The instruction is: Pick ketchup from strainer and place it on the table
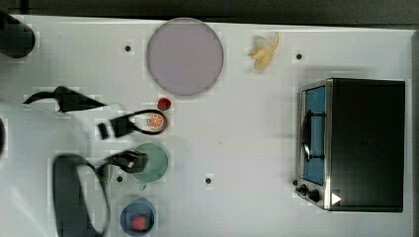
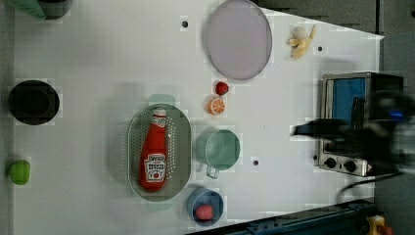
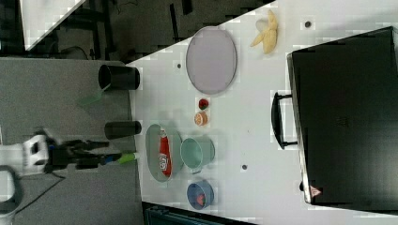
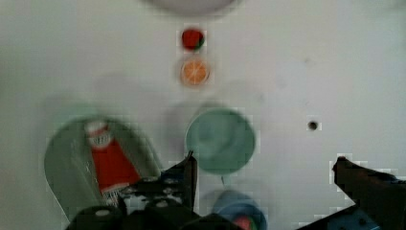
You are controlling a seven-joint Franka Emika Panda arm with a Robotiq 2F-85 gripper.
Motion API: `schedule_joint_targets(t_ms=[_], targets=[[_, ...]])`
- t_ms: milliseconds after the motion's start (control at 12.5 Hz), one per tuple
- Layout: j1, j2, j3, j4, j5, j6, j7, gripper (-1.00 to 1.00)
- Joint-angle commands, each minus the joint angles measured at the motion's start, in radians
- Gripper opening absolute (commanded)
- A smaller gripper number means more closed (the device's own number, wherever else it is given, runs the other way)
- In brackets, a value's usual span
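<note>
Gripper (image 4: 263, 165) jaws wide open, nothing held, high above table (image 2: 98, 58). Ketchup (image 2: 153, 152) lies flat along strainer (image 2: 183, 147), cap toward plate (image 2: 238, 39); strainer near table edge beside green bowl (image 2: 219, 148).

Step in hand: approach. Centre over bottle body, jaws across narrow width, descend between strainer walls, avoid bowl.

Left view shows full bottle and label; wrist view blurred, bottle probably off-centre from jaws.

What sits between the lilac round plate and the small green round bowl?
In the left view, a small red strawberry and an orange slice lie on the white tabletop between the lilac round plate and the small green round bowl.
</note>
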Motion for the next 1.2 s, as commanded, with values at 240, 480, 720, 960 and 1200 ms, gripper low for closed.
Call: schedule_joint_targets(t_ms=[240, 480, 720, 960, 1200], targets=[[0.028, 0.119, 0.19, -0.015, 0.005, 0.141, 0.034, 1.0], [0.031, 0.224, 0.262, -0.059, -0.01, 0.302, 0.05, 1.0], [0.042, 0.311, 0.273, -0.131, -0.06, 0.469, 0.054, 1.0], [0.049, 0.395, 0.271, -0.209, -0.141, 0.652, 0.12, 1.0], [0.058, 0.495, 0.269, -0.244, -0.186, 0.8, 0.172, 1.0]])
